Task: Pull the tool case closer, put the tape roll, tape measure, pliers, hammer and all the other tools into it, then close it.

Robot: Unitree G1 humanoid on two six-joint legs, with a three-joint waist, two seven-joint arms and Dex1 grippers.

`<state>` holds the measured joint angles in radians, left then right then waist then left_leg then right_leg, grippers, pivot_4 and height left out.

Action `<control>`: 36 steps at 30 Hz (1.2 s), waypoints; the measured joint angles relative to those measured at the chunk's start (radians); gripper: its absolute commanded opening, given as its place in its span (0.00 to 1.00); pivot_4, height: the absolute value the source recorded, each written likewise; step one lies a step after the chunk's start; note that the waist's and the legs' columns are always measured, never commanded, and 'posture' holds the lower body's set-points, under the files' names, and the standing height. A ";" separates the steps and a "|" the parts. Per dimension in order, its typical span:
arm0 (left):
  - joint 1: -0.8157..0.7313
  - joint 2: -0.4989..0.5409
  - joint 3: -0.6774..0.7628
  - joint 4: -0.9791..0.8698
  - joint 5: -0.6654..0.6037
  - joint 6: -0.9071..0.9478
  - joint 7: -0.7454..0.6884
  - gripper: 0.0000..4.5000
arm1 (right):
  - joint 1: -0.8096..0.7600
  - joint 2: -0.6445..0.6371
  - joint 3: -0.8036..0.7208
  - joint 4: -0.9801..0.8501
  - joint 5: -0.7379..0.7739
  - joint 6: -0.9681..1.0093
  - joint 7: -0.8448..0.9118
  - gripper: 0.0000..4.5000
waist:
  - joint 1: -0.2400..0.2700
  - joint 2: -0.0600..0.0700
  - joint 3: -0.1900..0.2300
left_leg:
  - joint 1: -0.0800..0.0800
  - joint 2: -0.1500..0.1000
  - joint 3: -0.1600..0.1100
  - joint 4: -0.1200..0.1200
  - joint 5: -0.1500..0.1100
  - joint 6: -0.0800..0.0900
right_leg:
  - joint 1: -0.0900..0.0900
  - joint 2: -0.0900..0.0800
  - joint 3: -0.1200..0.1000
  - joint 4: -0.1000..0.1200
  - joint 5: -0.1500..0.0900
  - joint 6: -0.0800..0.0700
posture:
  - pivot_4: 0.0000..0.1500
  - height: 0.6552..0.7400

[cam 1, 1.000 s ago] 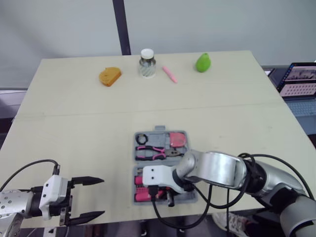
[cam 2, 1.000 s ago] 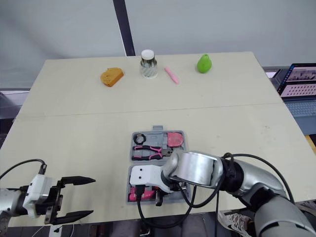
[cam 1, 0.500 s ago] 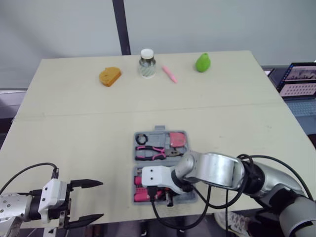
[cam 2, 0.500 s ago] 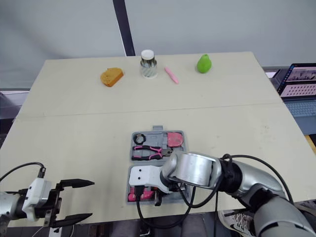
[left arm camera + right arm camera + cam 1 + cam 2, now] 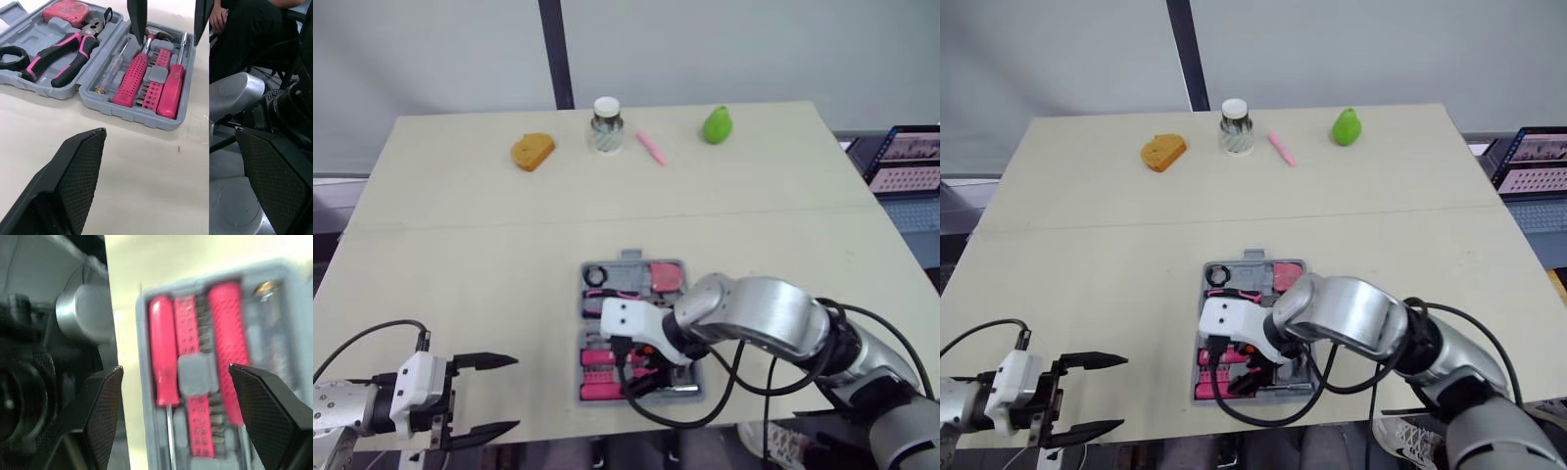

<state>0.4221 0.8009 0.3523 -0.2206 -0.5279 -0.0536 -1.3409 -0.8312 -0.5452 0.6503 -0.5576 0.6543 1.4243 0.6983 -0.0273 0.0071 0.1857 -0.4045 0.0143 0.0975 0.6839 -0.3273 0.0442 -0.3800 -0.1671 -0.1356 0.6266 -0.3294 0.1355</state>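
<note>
1. Lying open and flat on the table (image 5: pixel 460 245), the tool case (image 5: pixel 146 117) sits at the middle of the near edge, both grey halves facing up.
2. Its far half holds the black tape roll (image 5: pixel 596 273) on the left, the pliers (image 5: pixel 68 54) with pink and black handles in the middle, and the pink tape measure (image 5: pixel 66 11) on the right.
3. Its near half holds a textured pink handle (image 5: pixel 132 81), a row of bits (image 5: pixel 154 83), a smooth pink screwdriver (image 5: pixel 171 90) and a clear-handled screwdriver (image 5: pixel 110 73), side by side in their slots.
4. The right end effector (image 5: pixel 175 368) hangs over the near half of the case, its two black fingers spread wide and holding nothing; the right arm reaches in from the near right.
5. The left end effector (image 5: pixel 514 394) is at the near left corner of the table, well apart from the case, fingers spread and empty.
6. Along the far edge, from left to right, stand an orange slice of bread (image 5: pixel 530 151), a jar (image 5: pixel 605 125) with a white lid, a pink pen (image 5: pixel 650 147) and a green pear (image 5: pixel 716 124).
7. The jar's label is too small to read, and no brand or lettering can be made out on the case or tools.
8. A laptop (image 5: pixel 909 157) sits off the table's right side; what is on its screen is too small to read.
9. A person in dark clothes (image 5: pixel 249 34) appears in the left wrist view, beyond the table's edge.
</note>
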 measured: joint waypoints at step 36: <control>0.021 -0.033 0.002 -0.101 0.017 0.066 0.107 1.00 | 0.589 -0.035 -0.060 0.259 -0.425 -1.003 0.282 0.01 | 0.003 -0.007 -0.003 | 0.002 0.000 0.001 0.001 0.000 0.000 | 0.003 0.001 0.000 -0.001 0.000 0.000 | 1.00 0.47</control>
<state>0.4428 0.7675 0.3544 -0.3218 -0.5104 0.0121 -1.2342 -0.2427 -0.5801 0.5904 -0.2983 0.2289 0.4217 0.9800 -0.0247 0.0000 0.1823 -0.4021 0.0146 0.0981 0.6846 -0.3269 0.0444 -0.3767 -0.1666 -0.1360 0.6257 -0.3294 0.1356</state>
